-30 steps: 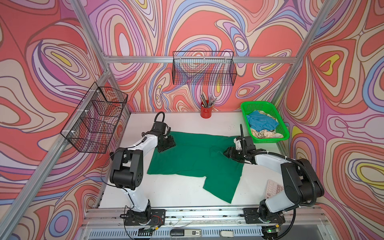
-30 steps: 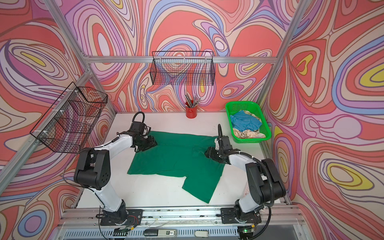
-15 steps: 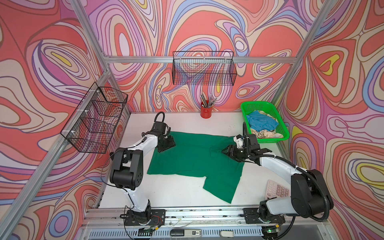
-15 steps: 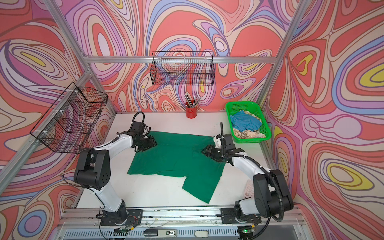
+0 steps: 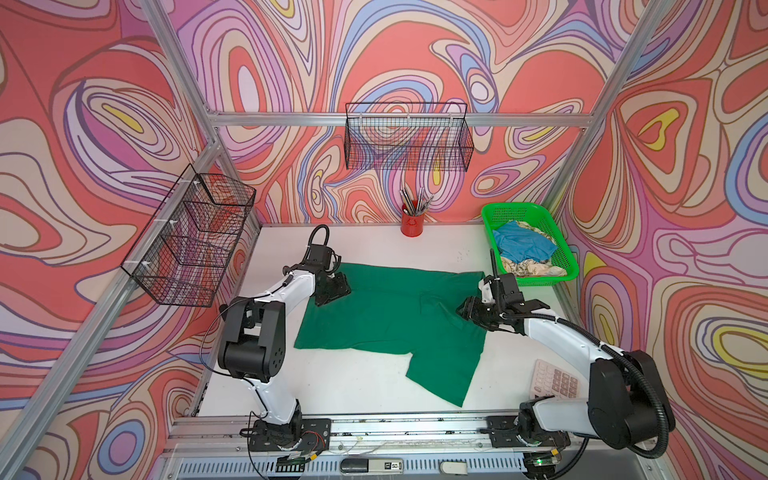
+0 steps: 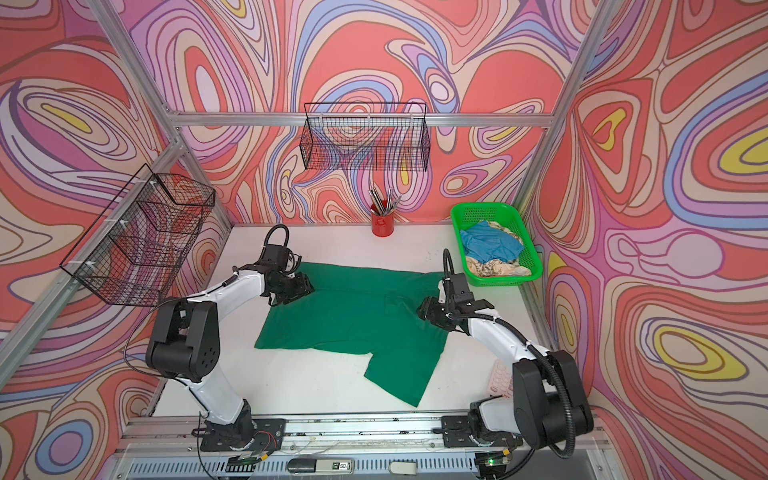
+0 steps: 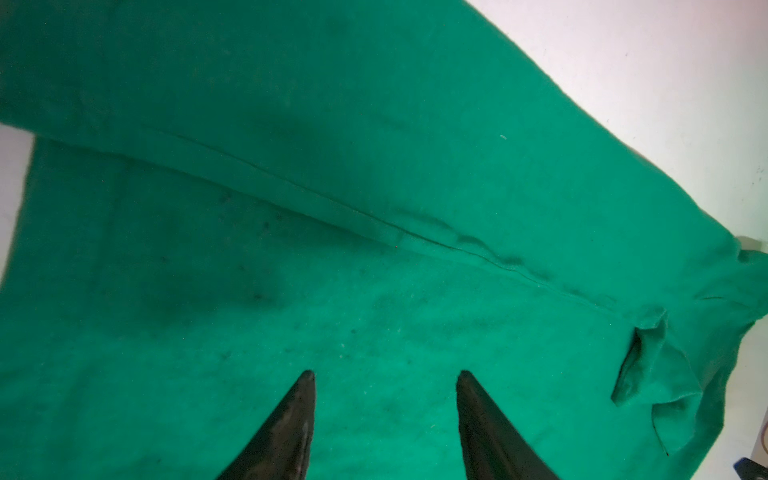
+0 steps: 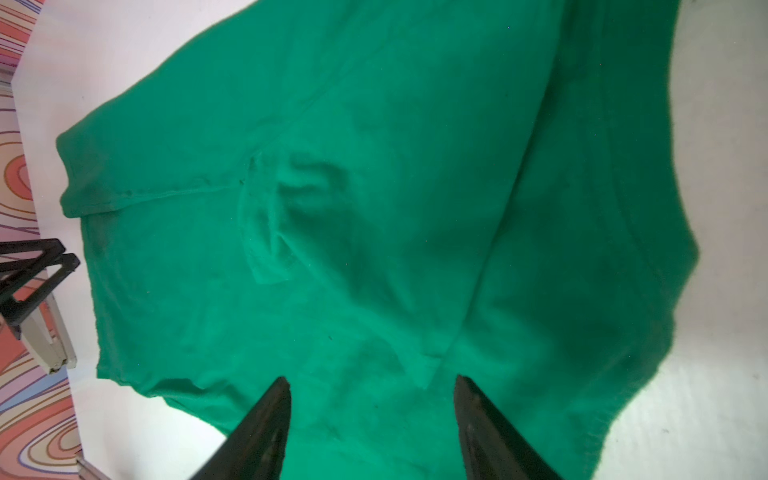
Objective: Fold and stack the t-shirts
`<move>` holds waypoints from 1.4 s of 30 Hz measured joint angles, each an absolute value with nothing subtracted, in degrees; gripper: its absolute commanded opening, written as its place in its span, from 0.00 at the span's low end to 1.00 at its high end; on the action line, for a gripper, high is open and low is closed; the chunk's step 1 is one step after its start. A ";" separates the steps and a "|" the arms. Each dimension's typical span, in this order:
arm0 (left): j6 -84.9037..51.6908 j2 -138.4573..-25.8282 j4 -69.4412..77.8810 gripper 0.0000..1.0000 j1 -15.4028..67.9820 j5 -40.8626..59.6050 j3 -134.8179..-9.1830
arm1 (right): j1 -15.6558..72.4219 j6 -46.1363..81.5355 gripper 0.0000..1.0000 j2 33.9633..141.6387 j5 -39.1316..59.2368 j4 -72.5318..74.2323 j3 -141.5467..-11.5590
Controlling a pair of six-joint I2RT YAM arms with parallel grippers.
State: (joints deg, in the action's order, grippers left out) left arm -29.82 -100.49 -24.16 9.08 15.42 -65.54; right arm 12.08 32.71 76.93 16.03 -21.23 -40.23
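Observation:
A dark green t-shirt (image 5: 390, 324) (image 6: 349, 320) lies spread on the white table, one part reaching toward the front edge. My left gripper (image 5: 337, 291) (image 6: 300, 291) hovers open over its far left corner; the left wrist view shows the left gripper (image 7: 384, 374) with only flat green cloth (image 7: 374, 208) between the tips. My right gripper (image 5: 466, 309) (image 6: 424, 311) is open over the shirt's right edge; the right wrist view shows the right gripper (image 8: 370, 380) above wrinkled cloth (image 8: 332, 208), holding nothing. A light blue t-shirt (image 5: 523, 245) and a cream patterned one (image 5: 534, 269) lie crumpled in the basket.
The bright green mesh basket (image 5: 515, 208) (image 6: 484, 210) stands at the back right corner. A red cup of pens (image 5: 412, 224) is at the back wall. A pink calculator (image 5: 555, 380) lies front right beside the right arm. Black wire baskets (image 5: 407, 141) (image 5: 191, 237) hang on the walls.
The right arm has shifted, its gripper moving a little outward and up over the shirt's right edge, its jaws slightly narrower. The left arm and the shirt have stayed put.

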 measured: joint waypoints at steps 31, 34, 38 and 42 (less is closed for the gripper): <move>-29.85 -99.74 -24.10 0.57 9.96 15.99 -65.01 | 12.45 35.11 0.42 80.31 18.90 -13.04 -33.56; -29.89 -99.74 -23.77 0.57 10.41 16.58 -65.01 | 12.45 35.29 0.41 80.84 18.92 -12.58 -33.56; -30.20 -99.74 -23.35 0.57 10.85 16.97 -65.01 | 12.45 35.29 0.38 81.56 18.94 -12.23 -33.74; -30.24 -99.74 -23.18 0.57 10.90 17.12 -65.01 | 12.45 35.29 0.33 82.11 18.92 -11.86 -33.85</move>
